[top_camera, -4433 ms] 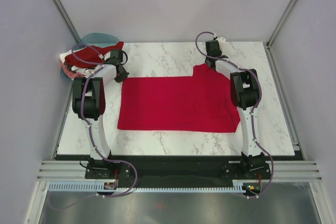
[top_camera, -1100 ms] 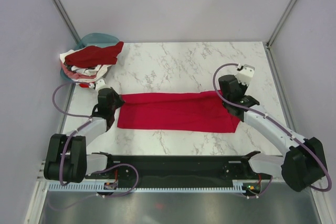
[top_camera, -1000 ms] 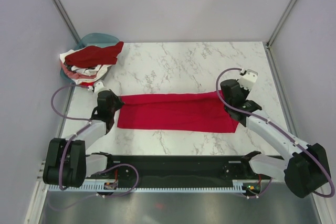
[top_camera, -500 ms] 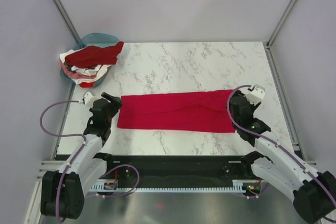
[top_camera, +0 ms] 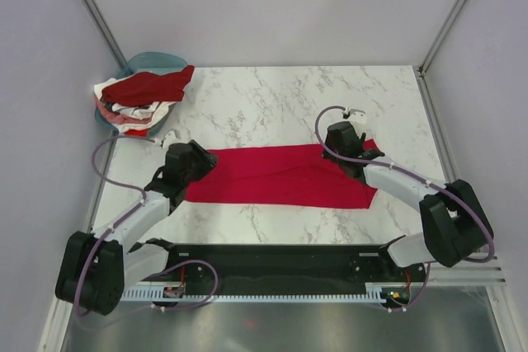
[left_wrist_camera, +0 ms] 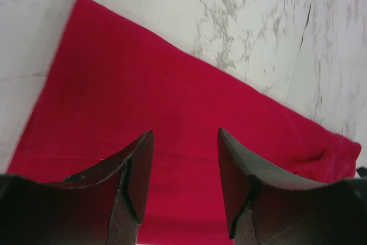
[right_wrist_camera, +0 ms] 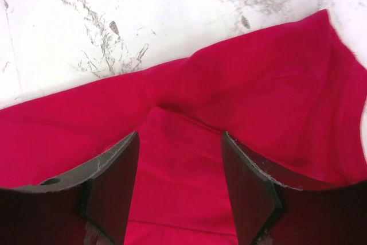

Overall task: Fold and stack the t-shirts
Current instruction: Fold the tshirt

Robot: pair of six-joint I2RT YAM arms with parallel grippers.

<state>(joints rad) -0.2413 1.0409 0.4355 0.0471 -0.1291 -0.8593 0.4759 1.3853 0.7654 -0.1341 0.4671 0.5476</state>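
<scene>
A bright crimson t-shirt (top_camera: 280,175) lies as a long folded strip across the middle of the marble table. My left gripper (top_camera: 198,162) hovers over its left end, open, with only red cloth (left_wrist_camera: 172,84) showing between the fingers. Over the right end, near the back edge, my right gripper (top_camera: 341,146) is also open above a fold in the cloth (right_wrist_camera: 258,84) and holds nothing. A pile of other t-shirts (top_camera: 140,92), dark red on top of white and pink, rests at the back left.
The pile sits on a teal basin (top_camera: 153,59) in the back left corner. Bare marble (top_camera: 272,96) stretches behind the strip, and a narrower band (top_camera: 272,224) lies in front. Grey walls close in both sides.
Both grippers have opened and let go of the crimson shirt. They drew back toward the near edge, then swung in again over the strip's two ends. The shirt lies still.
</scene>
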